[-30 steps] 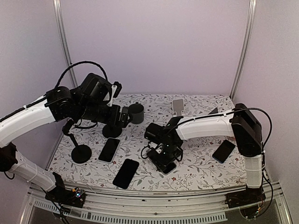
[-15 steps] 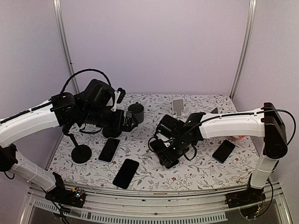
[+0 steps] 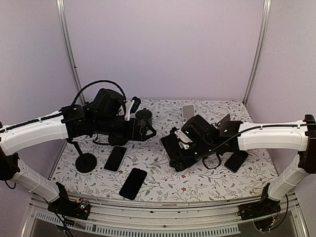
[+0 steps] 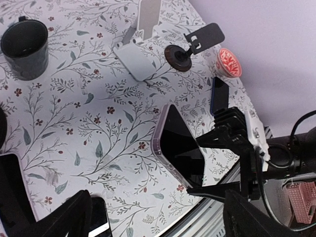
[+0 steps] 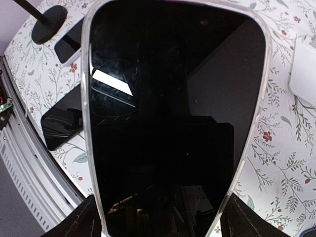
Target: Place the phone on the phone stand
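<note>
- The right gripper (image 3: 183, 152) is clamping the near end of the phone (image 3: 172, 148), holding it over the middle of the floral table (image 3: 207, 183)
- The phone is facing screen-up, dark, in a clear case, its long axis running straight out from the fingers toward the table's far left
- The left gripper (image 3: 145, 129) is hovering with jaws wide apart, gripping nothing
- The left wrist view is showing the white phone stand (image 4: 140, 44) and a dark mug (image 4: 24, 47); the phone is nearly filling the right wrist view
</note>
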